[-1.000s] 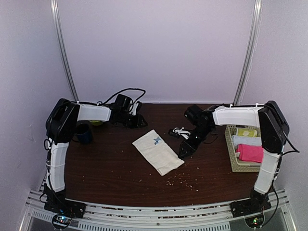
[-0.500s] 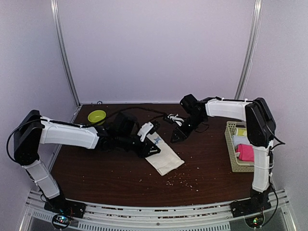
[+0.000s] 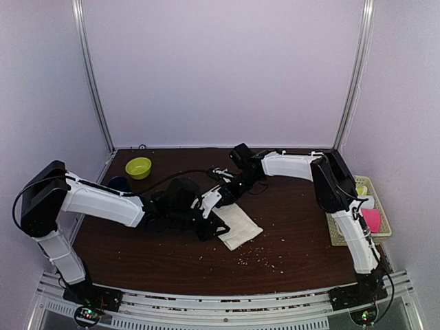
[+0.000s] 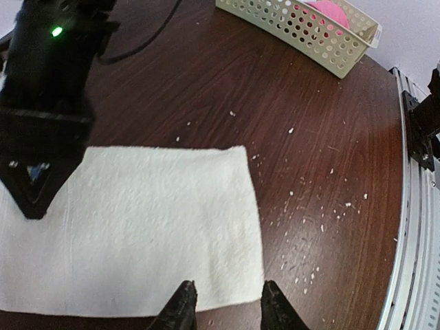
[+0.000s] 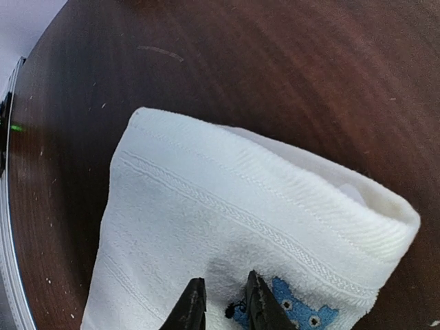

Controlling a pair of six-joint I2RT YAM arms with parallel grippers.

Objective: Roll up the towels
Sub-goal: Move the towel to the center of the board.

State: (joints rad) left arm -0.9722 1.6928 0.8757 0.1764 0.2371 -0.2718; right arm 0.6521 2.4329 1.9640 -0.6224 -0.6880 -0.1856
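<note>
Although the right gripper [image 5: 223,302] is parted over the cream towel's blue-marked end, curled over just ahead of it, rolling looks barely started. The left gripper [image 4: 225,308] hovers half-open and empty over the opposite edge. The pink towel [image 4: 328,12] lies rolled up well beyond it, in the basket [image 4: 289,27].

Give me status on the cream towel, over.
Left pincer open over edge of cream cloth towel. Right pincer parted at its blue-marked end, folded over. Nothing in the way.
</note>
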